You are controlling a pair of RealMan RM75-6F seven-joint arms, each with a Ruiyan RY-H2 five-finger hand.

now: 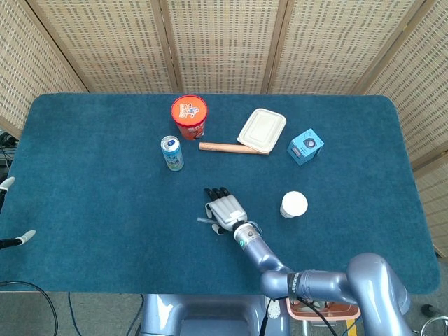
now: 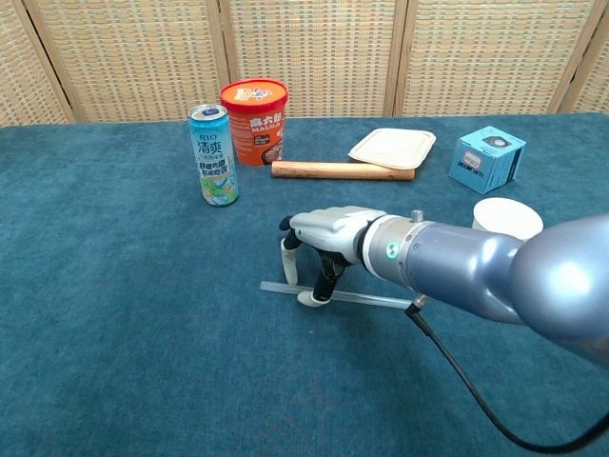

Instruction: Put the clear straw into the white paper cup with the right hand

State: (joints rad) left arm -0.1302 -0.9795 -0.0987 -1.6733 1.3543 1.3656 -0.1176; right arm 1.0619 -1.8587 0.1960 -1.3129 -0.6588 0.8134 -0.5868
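Head view, blue table [image 1: 91,203], wicker screens [image 1: 224,42]

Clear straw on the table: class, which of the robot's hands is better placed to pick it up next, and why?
The right hand. It hovers directly over the clear straw, fingers pointing down at it, thumb at the straw. The left hand shows only as fingertips at the table's far left edge, well away from the straw.

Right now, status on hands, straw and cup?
Right hand over the clear straw, a fingertip touching it, no grip yet. Straw flat on the table. White paper cup upright, unobstructed. Left hand idle at the table edge.
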